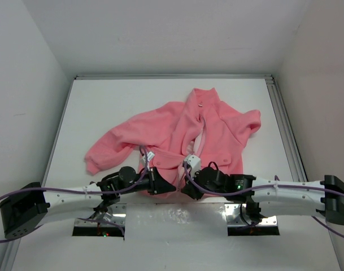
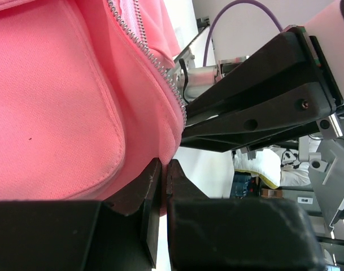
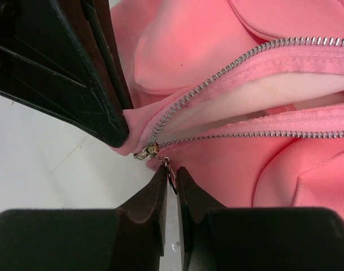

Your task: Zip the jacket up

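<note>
Black fingers (image 2: 143,197) of the left pincer (image 2: 164,169) right up close, squeezed shut on the bottom edge of the jacket (image 1: 177,127). Bit of pink cloth caught between the tips, just left of the zip (image 3: 245,134). White left arm (image 1: 64,199) low down at the near side of the jacket, with a purple cable (image 1: 64,190) along it.

Jacket flat on the white table (image 1: 104,101), collar (image 1: 203,96) at the far end, bottom edge next to both pincers. Pink and soft-looking, much bigger than either pincer. To the left of the jacket's body, one sleeve (image 1: 112,144) stretched out; at its right shoulder, other sleeve (image 1: 248,121) bunched up. Front open most of the way up, pale inside showing in the gap.

Two rows of silver teeth, spread apart higher up the jacket, joined at the slider (image 3: 145,151) at the very bottom. Left pincer's finger tip touching the pink corner beside the slider. Small metal pull (image 3: 168,165) hanging off the slider.

Close beside the left one, right pincer (image 3: 170,176) at the jacket's bottom edge too. Fingers (image 3: 152,197) close together with only a thin gap, tips nipping the pull. White right arm (image 1: 290,195) off to the right of the jacket, on the near side.
</note>
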Controlling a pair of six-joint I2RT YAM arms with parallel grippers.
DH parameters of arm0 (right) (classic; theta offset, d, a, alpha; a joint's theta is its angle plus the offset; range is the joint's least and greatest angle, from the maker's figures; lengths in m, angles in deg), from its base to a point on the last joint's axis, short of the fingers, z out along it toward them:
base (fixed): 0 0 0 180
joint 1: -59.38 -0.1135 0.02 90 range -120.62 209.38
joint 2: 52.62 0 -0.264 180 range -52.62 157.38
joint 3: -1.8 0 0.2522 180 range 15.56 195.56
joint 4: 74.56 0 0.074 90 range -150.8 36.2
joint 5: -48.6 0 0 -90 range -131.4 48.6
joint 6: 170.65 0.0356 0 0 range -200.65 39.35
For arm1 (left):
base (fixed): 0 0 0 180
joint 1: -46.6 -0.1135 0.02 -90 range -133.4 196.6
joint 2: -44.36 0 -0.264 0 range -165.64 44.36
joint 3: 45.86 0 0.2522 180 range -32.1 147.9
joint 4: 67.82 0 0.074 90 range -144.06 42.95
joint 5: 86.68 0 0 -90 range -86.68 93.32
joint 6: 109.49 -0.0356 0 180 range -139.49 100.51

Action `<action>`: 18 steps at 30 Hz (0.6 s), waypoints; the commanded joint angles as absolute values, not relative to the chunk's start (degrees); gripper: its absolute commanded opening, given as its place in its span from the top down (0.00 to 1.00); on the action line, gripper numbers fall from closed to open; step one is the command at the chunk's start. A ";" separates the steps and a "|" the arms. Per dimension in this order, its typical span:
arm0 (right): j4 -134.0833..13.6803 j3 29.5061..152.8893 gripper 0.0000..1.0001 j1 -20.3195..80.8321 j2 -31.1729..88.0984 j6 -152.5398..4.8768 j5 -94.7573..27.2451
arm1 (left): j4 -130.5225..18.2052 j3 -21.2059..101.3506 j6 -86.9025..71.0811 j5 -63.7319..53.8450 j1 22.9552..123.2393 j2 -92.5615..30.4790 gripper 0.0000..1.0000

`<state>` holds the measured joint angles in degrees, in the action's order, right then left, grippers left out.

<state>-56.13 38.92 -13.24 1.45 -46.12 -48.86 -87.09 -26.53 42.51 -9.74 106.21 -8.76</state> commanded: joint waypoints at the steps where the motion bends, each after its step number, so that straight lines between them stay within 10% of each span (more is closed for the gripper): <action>1: -59.83 38.50 0.88 -13.57 1.61 -45.49 -48.16 | -90.79 -26.30 43.44 -11.98 106.89 -8.37 1.00; 18: -54.57 40.69 1.00 -13.57 -3.22 -47.15 -56.50 | -83.34 -25.50 40.81 -10.31 106.89 -7.49 1.00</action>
